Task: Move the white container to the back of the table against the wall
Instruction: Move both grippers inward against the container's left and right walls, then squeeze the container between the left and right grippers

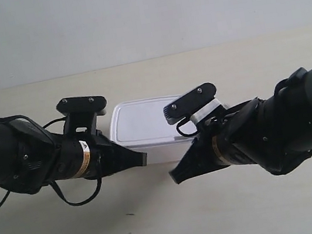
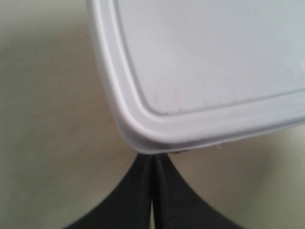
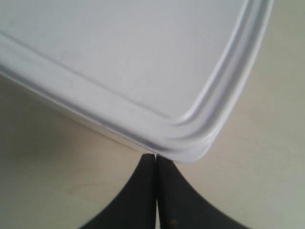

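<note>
- At the left of the exterior view, the arm at the exterior view's left [image 1: 26, 158] reaches inward low over the table [image 1: 161, 223]. Its pointed tip meets the near side of the white container [image 1: 142, 125], toward the left corner.
- At the middle, the white container sits flat on the table with its lid on, well short of the wall [image 1: 140, 18]. A band of bare table lies between its far edge and the wall.
- At the right, the arm at the exterior view's right [image 1: 287, 120] mirrors the first, with its tip by the container's near right corner. We cannot tell from here whether it touches.
- The left arm is the one at the exterior view's left, the right arm the one at its right, and we read the jaws from the wrist views.
- The left gripper [image 2: 152, 160] has its jaws pressed together with only a seam between them. It holds nothing, and its tip is tucked at a rounded corner just under the lid rim.
- The right gripper [image 3: 156, 160] is alike: jaws closed on each other, nothing between them, tip at another corner of the rim.
- We judge the step in hand to be the push, with both closed tips set as bumpers on the near side.
- Next, we think, both tips must drive toward the wall evenly and low on the box. That way it slides straight, without turning and without a tip catching the rim and lifting the lid.
</note>
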